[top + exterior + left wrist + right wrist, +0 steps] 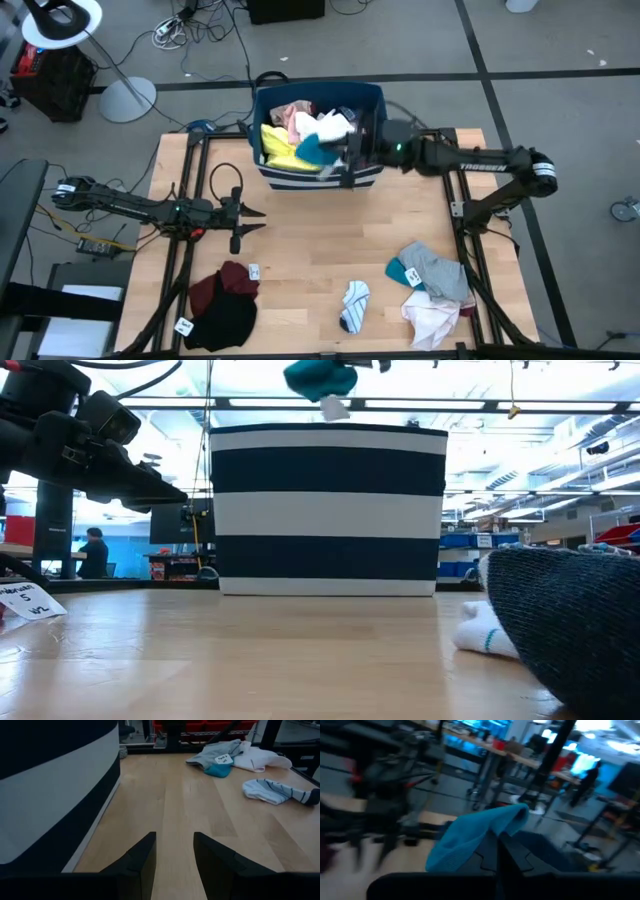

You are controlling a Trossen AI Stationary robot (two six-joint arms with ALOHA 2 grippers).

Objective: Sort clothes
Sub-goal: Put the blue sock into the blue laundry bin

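A teal sock with a white tag is in the air over the navy, white-striped bin, with my right gripper shut on it. In the bin lie yellow, pink and white clothes. On the table rest a maroon and black pile, a striped sock and a grey, teal and pink heap. At the table's left, my left gripper stands open well above the wood with nothing between its fingers. My right gripper pinches the teal sock between its shut fingers, reaching in about level from the table's right. The sock is lifted clear above the bin's rim and droops slack to one side of the fingers; blur hides which part is held.
The bin stands at the table's far middle. The striped sock and the grey heap lie toward the near right. Bare wood lies between the bin and the clothes. A lamp and cables sit on the floor beyond the table.
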